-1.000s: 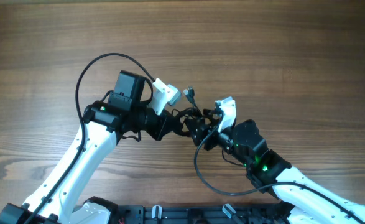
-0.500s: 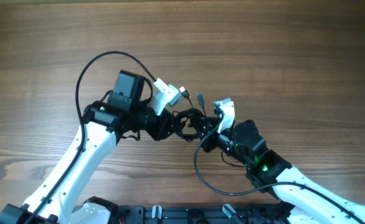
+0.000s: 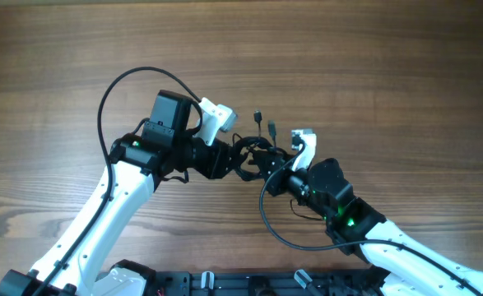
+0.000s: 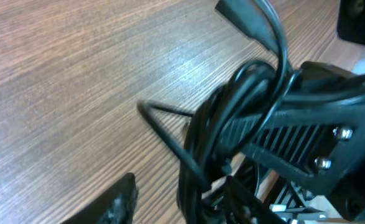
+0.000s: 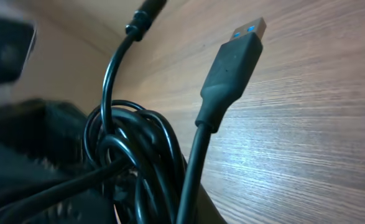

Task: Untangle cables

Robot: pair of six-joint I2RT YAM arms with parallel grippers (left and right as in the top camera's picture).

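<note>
The left gripper has its fingers apart: in its wrist view one dark finger stands clear of the thin black cables, with bare wooden table between. The right gripper is clamped on the coiled bundle, its ribbed finger pressed against the loops well above the table. From overhead both sets of fingertips merge with the black tangle. The right wrist view shows its own fingers only as a dark blur. The two plug ends now stand farther from the left arm than a second ago.
</note>
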